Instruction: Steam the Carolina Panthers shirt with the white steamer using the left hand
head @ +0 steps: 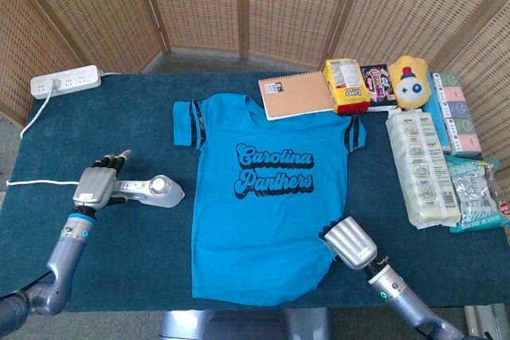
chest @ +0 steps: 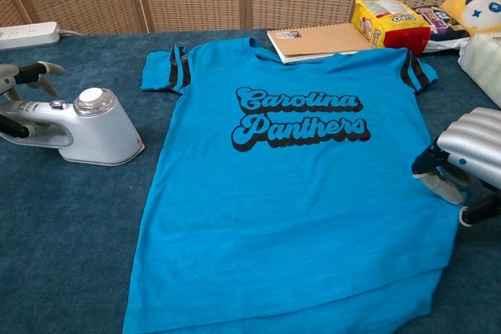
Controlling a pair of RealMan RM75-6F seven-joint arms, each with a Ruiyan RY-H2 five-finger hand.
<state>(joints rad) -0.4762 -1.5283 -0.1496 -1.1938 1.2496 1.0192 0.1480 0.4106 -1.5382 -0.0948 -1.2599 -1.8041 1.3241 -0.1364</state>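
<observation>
Shirt (head: 267, 197): I count one, flat; one white steamer (head: 155, 191) beside its sleeve, my left hand (head: 97, 183) gripping its handle. My right hand (head: 349, 243) rests on the hem; I cannot tell its fingers' state.

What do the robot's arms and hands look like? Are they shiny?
Yes. Both arms are smooth silver-grey metal tubes with a thin glowing blue-green ring near each wrist. The left hand has a silver-grey back and dark fingers with pale tips. The right hand has a shiny, ridged silver back, with dark parts underneath.

Blue Carolina Panthers shirt (head: 267, 197) flat, face up, mid-table; white steamer (head: 155, 192) upright just left, apart.
</observation>
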